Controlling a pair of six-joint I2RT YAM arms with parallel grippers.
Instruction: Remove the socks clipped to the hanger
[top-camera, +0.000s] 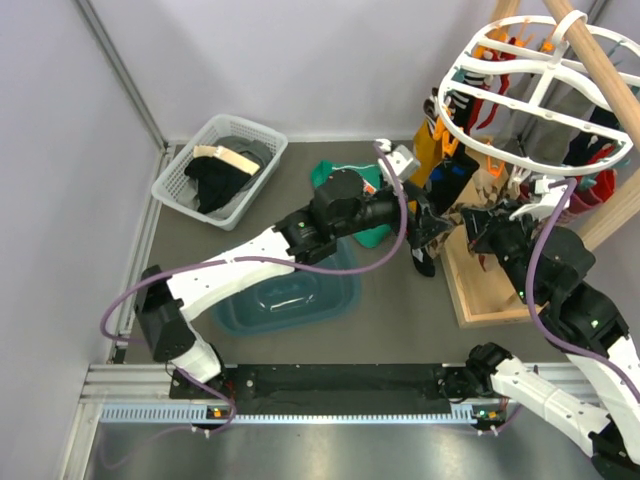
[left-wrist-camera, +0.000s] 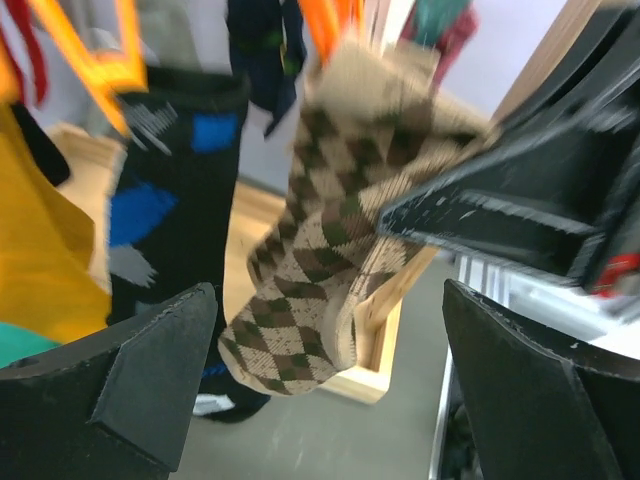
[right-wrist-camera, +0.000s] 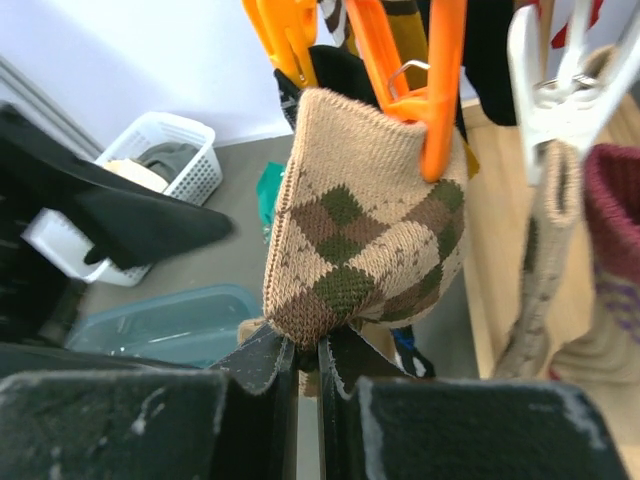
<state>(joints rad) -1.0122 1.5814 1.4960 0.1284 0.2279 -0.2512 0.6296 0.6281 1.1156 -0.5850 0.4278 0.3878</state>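
The white hanger (top-camera: 540, 90) hangs from the wooden stand with several socks clipped under it. A tan-brown argyle sock (right-wrist-camera: 365, 220) hangs from an orange clip (right-wrist-camera: 435, 90). My right gripper (right-wrist-camera: 308, 355) is shut on this sock's lower fold, just below the clip; it also shows in the top view (top-camera: 478, 228). The sock's foot (left-wrist-camera: 330, 270) hangs in front of my left gripper (left-wrist-camera: 325, 400), which is open and empty and not touching it. In the top view the left gripper (top-camera: 425, 225) is just left of the right one. A black sock with blue patches (left-wrist-camera: 175, 200) and a mustard sock (left-wrist-camera: 40, 230) hang to the left.
A teal bin (top-camera: 290, 295) sits under the left arm. A white mesh basket (top-camera: 220, 170) with dark clothes stands at the back left. The wooden stand base (top-camera: 490, 305) and slanted pole (top-camera: 600, 60) are at the right. A white clip (right-wrist-camera: 560, 90) and maroon sock (right-wrist-camera: 610, 200) hang close by.
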